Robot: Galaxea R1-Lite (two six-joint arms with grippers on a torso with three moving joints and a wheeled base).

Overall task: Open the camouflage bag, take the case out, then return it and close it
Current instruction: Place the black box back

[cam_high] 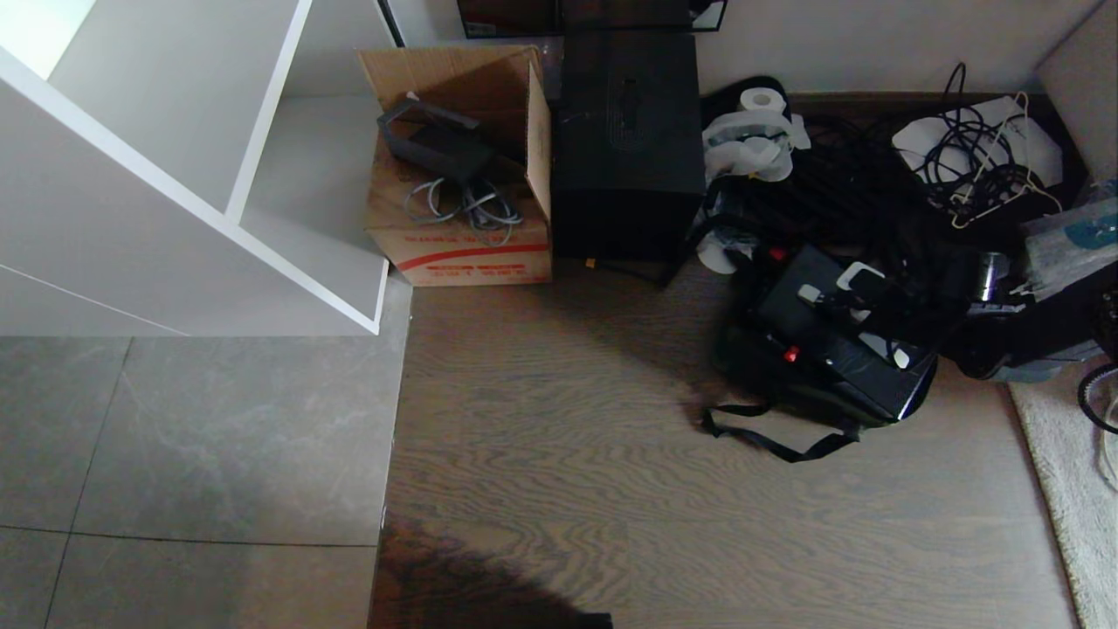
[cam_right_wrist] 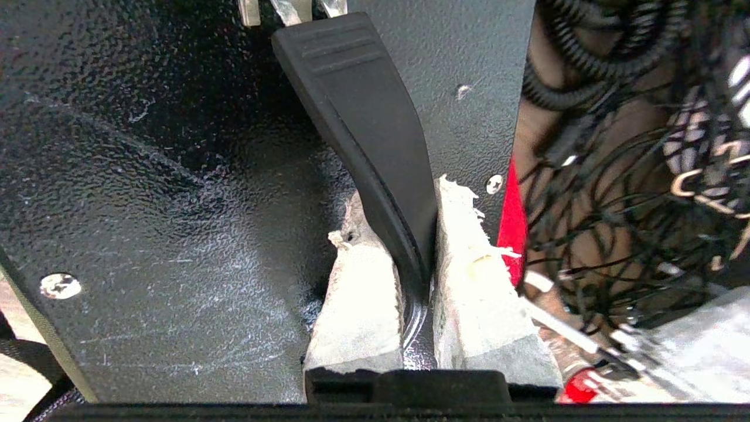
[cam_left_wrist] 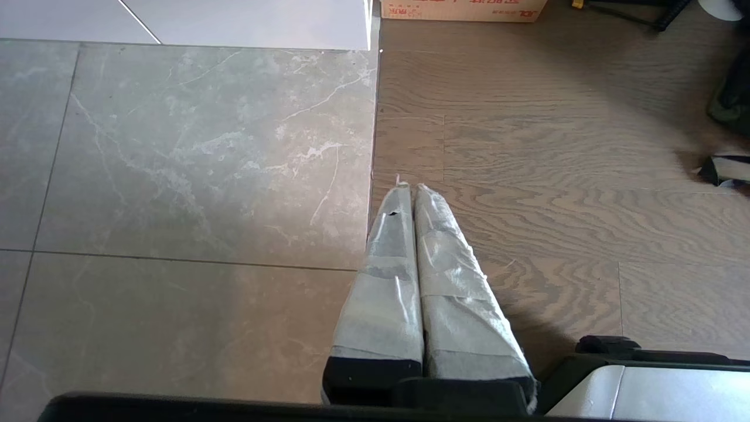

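Right tool (cam_right_wrist: 419,275) is clamped on the handle (cam_right_wrist: 363,117) of the case (cam_high: 843,336), which sits tilted in the mouth of the camouflage bag (cam_high: 786,384) on the wooden floor (cam_high: 568,437), amid cables (cam_high: 969,166). Lifting out or lowering back? I can't say. Either way, my call: keep the pull in line with the bag opening so the edges don't snag. Left tool (cam_left_wrist: 409,193) hangs pinched together, empty, over the floor. The bag's camouflage and zipper are lost in shadow; the right arm barely reads in the head view.
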